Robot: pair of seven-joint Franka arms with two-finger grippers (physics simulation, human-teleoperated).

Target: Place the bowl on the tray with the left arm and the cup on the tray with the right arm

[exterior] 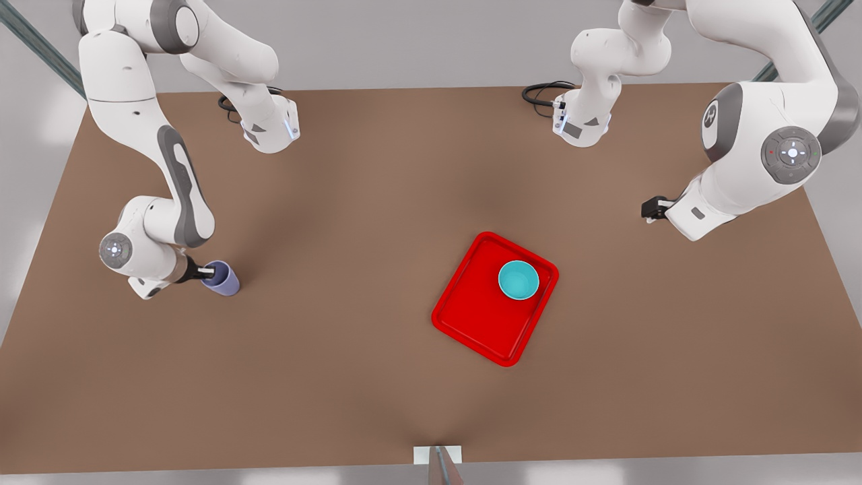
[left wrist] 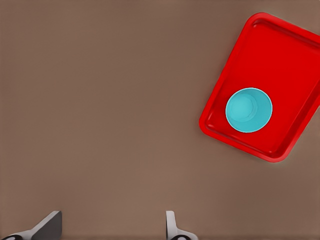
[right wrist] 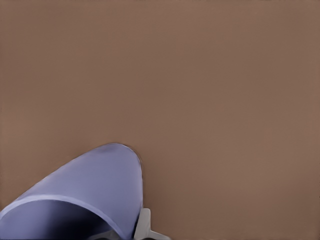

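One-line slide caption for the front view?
Right end effector grips the lavender cup on the brown table; the teal bowl sits on the red rectangular tray.

Front view overhead; left wrist shares its tray (exterior: 495, 300).

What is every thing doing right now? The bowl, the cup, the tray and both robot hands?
bowl: upright, sitting on the tray, nothing holding it.
tray: flat on the table, holding the bowl.
cup: off the tray, gripped at its rim.
right gripper: shut on the cup, at the front view's left.
left gripper: open, empty, apart from the tray, waiting.
table: brown, bare around the tray.
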